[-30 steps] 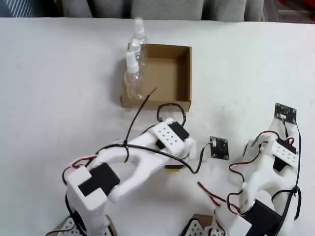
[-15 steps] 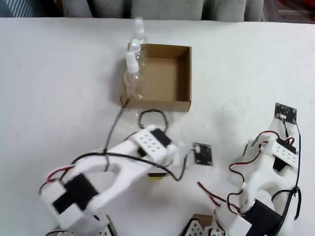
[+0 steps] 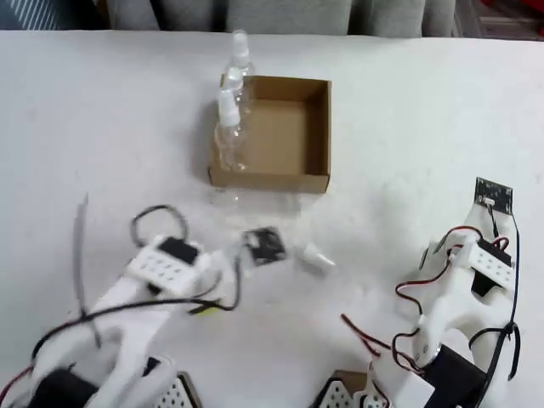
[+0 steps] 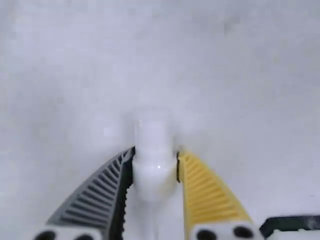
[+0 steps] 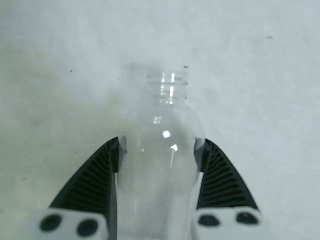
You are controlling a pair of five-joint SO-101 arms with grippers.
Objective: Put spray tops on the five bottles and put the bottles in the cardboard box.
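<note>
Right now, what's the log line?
left gripper: shut on spray top | right gripper: shut on uncapped bottle | capped bottles: at cardboard box

One cardboard box [image 3: 268,180], two spray tops [image 4: 154,165], perhaps five bottles [image 3: 229,136].

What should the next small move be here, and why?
Probably bring the left gripper toward the right gripper. The left jaws are shut on a spray top, the right ones on a bottle whose neck is bare, so the two should meet for fitting.

Upright bottles [image 3: 230,136] at cardboard box [image 3: 272,180] edge
</note>
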